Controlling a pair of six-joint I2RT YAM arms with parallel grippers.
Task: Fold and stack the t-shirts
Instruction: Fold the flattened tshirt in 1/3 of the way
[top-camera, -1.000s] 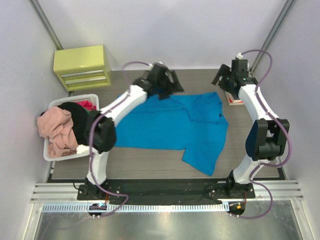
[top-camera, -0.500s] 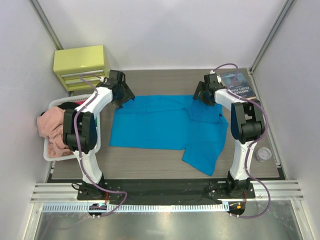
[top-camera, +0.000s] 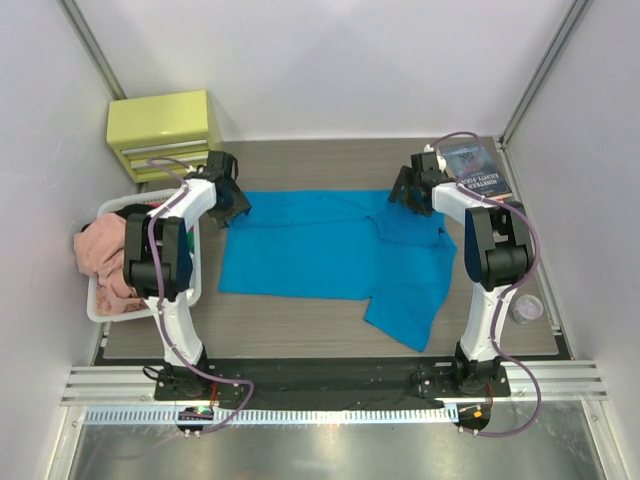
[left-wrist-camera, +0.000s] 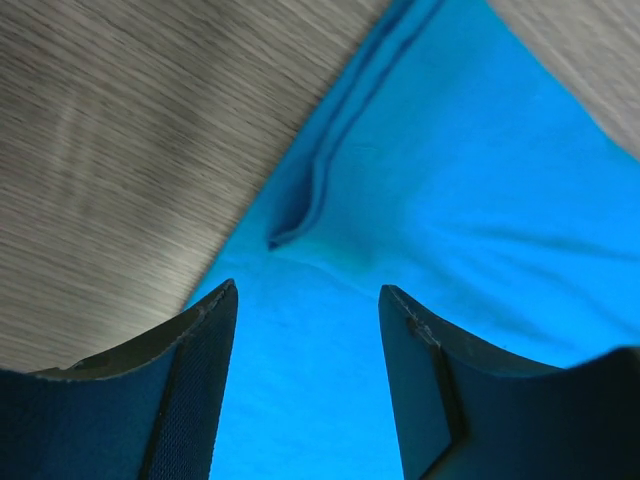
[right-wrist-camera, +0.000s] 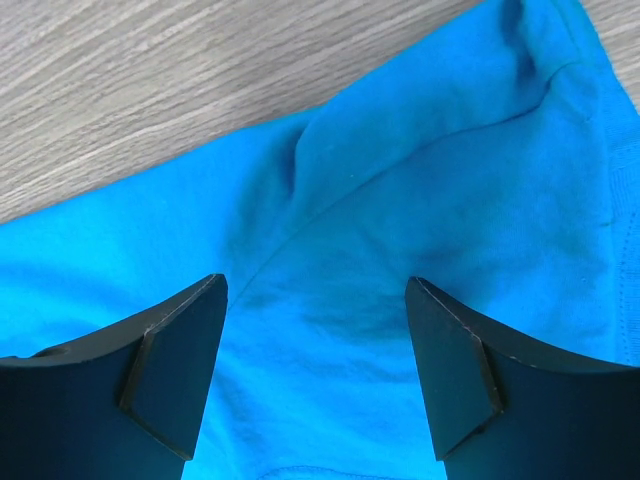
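Over the last second both arms have come down from above the cloth to its far edge. The turquoise t-shirt (top-camera: 320, 250) lies on the counter (top-camera: 300, 165) much as it did before. The left claw (top-camera: 228, 200) has slid out to the shirt's far-left corner. The right claw (top-camera: 410, 190) has hardly shifted in the last half second and sits at the far-right shoulder, near the book (top-camera: 478, 170).

The shirt seems to be laid wide like this so a first fold can start from a tidy edge, though one part on the right trails toward the near side. Other shirts sit bunched in the white basket (top-camera: 100, 305) at the left, with a pink shirt (top-camera: 105, 255) uppermost.

The left claw's fingers stand partly apart over the blue cloth, with a small turned-over bit of hem just ahead of them and nothing pinched. The right claw is spread wider above a wrinkled seam and also grips nothing. Whether either claw touches the fabric, I cannot tell.
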